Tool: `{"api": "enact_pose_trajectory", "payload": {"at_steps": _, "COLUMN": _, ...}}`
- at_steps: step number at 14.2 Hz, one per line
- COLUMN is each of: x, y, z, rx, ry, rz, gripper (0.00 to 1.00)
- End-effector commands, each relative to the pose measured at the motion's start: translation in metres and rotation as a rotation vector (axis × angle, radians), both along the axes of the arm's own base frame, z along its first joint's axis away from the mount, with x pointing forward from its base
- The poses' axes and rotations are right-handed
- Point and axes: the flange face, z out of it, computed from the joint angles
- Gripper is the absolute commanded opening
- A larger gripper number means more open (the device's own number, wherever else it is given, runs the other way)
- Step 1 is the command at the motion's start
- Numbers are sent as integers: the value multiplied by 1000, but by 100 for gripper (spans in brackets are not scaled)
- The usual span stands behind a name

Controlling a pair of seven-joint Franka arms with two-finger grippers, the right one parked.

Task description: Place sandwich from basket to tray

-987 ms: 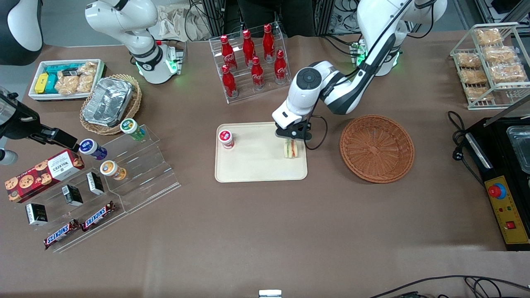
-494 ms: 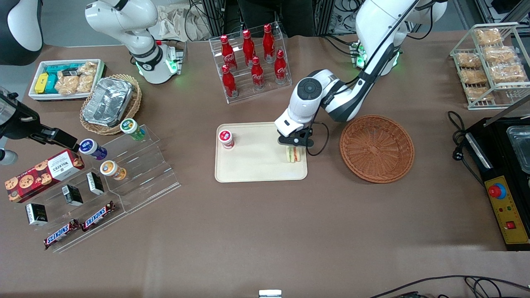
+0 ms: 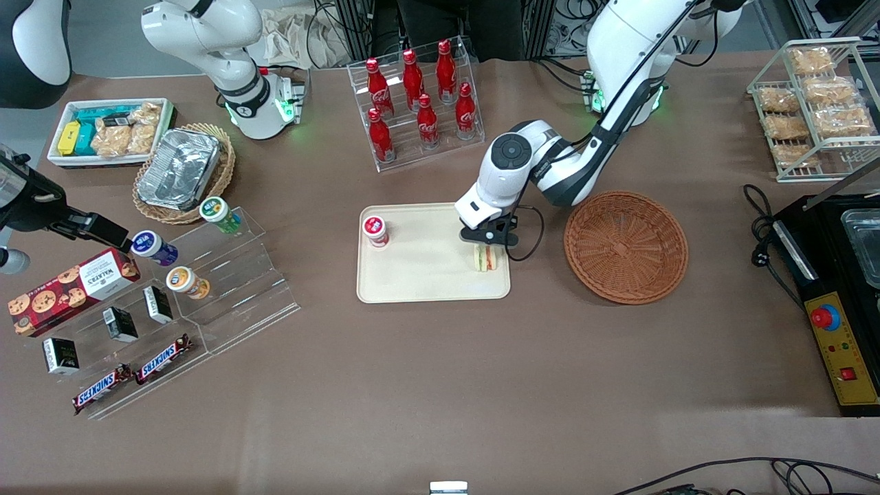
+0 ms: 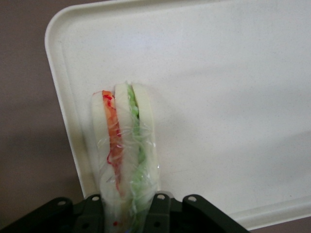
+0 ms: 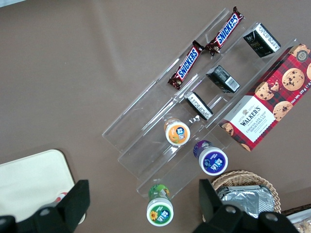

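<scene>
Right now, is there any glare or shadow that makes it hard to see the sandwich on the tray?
Front view: the arm partly covers the sandwich, the gripper right above it; no glare on the tray. Left wrist view: the sandwich is evenly lit, its plastic wrap shows small highlights, a soft shadow falls on the tray, and the jaws sit against its sides.

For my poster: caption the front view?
Gripper shut on wrapped triangular sandwich over cream plastic tray.

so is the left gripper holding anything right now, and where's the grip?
Yes: gripper pinches the sandwich across its bread faces at one end, over the tray.
</scene>
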Motion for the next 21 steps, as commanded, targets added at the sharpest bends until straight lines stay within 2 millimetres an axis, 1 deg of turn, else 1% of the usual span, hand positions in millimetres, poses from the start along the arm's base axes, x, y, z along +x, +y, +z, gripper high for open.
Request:
{"api": "enact_pose_trajectory", "payload": {"at_steps": 1, "x": 5, "y": -6, "z": 0, "rx": -2, "ry": -20, "rz": 9, "gripper": 31}}
{"api": "enact_pose_trajectory", "payload": {"at_steps": 2, "x": 5, "y": -6, "z": 0, "rx": -2, "ry": -21, "rz": 8, "gripper": 54}}
{"api": "enact_pose_trajectory", "payload": {"at_steps": 3, "x": 5, "y": -6, "z": 0, "rx": -2, "ry": -21, "rz": 8, "gripper": 67}}
{"api": "enact_pose_trajectory", "payload": {"at_steps": 4, "x": 5, "y": -6, "z": 0, "rx": -2, "ry": -20, "rz": 10, "gripper": 83}}
{"api": "enact_pose_trajectory", "payload": {"at_steps": 5, "x": 5, "y": -6, "z": 0, "rx": -3, "ry": -18, "rz": 18, "gripper": 92}}
{"api": "enact_pose_trajectory", "payload": {"at_steps": 6, "x": 6, "y": -7, "z": 2, "rx": -5, "ry": -20, "rz": 36, "gripper": 98}}
{"api": "enact_pose_trajectory", "payload": {"at_steps": 8, "x": 13, "y": -8, "z": 16, "rx": -11, "ry": -38, "rz": 72, "gripper": 99}}
{"api": "enact_pose_trajectory", "payload": {"at_steps": 10, "x": 13, "y": -4, "z": 45, "rx": 32, "ry": -47, "rz": 86, "gripper": 99}}
{"api": "enact_pose_trajectory", "payload": {"at_steps": 13, "x": 29, "y": 12, "z": 125, "rx": 78, "ry": -87, "rz": 127, "gripper": 99}}
{"api": "enact_pose_trajectory", "payload": {"at_steps": 15, "x": 35, "y": 21, "z": 175, "rx": 115, "ry": -106, "rz": 152, "gripper": 99}}
{"api": "enact_pose_trajectory", "payload": {"at_steps": 16, "x": 43, "y": 30, "z": 197, "rx": 129, "ry": -108, "rz": 177, "gripper": 99}}
{"api": "enact_pose_trajectory", "payload": {"at_steps": 17, "x": 54, "y": 46, "z": 216, "rx": 150, "ry": -106, "rz": 211, "gripper": 99}}
{"api": "enact_pose_trajectory", "payload": {"at_steps": 19, "x": 65, "y": 73, "z": 252, "rx": 174, "ry": -119, "rz": 239, "gripper": 99}}
{"api": "enact_pose_trajectory", "payload": {"at_steps": 21, "x": 72, "y": 105, "z": 279, "rx": 184, "ry": -141, "rz": 222, "gripper": 99}}
